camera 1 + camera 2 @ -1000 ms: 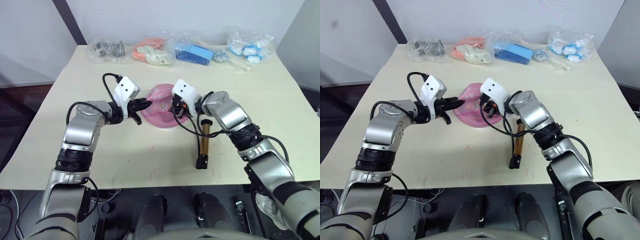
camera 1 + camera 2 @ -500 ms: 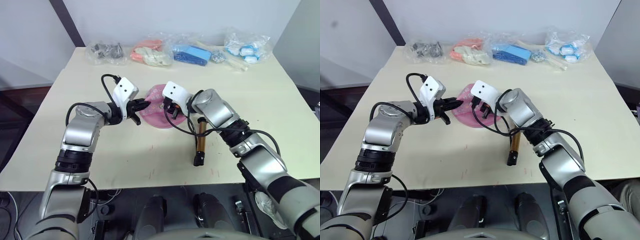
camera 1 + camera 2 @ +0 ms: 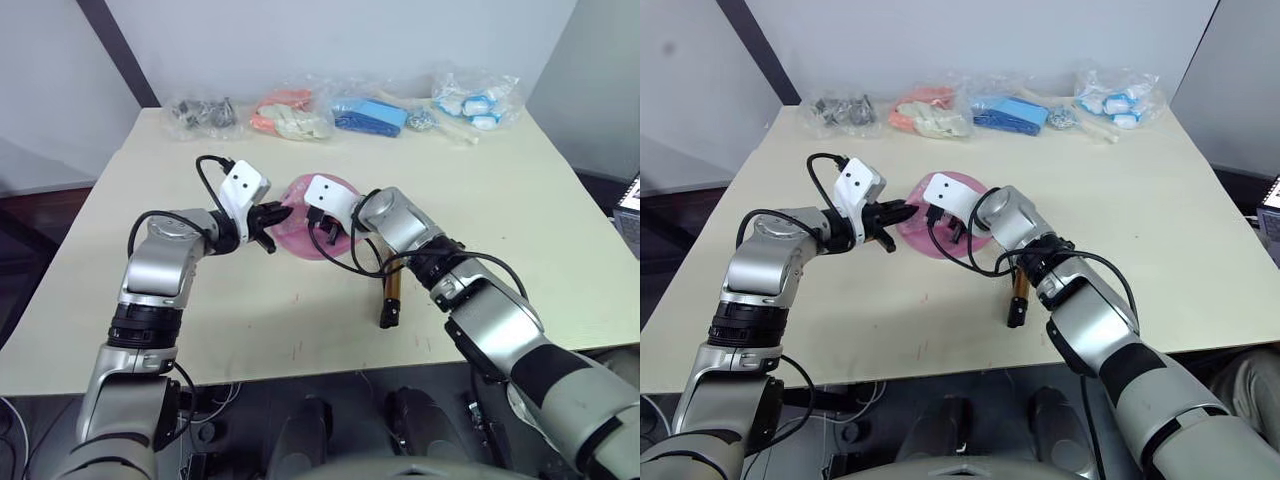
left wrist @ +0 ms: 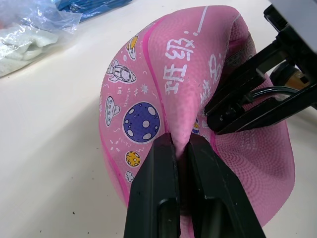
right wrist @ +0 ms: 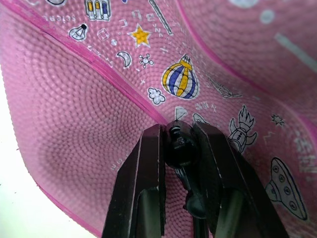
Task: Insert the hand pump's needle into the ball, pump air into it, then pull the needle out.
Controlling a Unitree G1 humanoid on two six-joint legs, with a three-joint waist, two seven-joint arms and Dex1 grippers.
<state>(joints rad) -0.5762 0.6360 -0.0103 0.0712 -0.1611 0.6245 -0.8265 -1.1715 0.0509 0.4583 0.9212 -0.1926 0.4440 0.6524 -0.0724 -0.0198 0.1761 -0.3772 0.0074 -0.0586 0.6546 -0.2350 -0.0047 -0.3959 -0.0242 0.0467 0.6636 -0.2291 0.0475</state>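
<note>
The ball, pink and visibly deflated, lies near the middle of the tabletop, folded into a shallow cup shape with cartoon stickers of rockets, planets and a striped balloon on its skin.

The left claw comes at the ball from its 9 o'clock side and is clenched on a raised fold of the rubber; in the left wrist view the two black fingers pinch that pink ridge between them.

The right claw sits over the ball's 3 o'clock portion. In the right wrist view its fingers are closed on the small black fitting of the needle, whose tip presses against the ball's surface right where a darker seam line runs. The pin itself is too small to make out.

The hand pump lies flat on the tabletop at about 4 o'clock from the ball, apart from it, its gold-brown barrel running roughly 12 to 6 o'clock with a black cap at the near end. Its thin black hose loops from it toward the right claw.

Clear plastic bags of assorted items line the tabletop's far edge at 12 o'clock.
</note>
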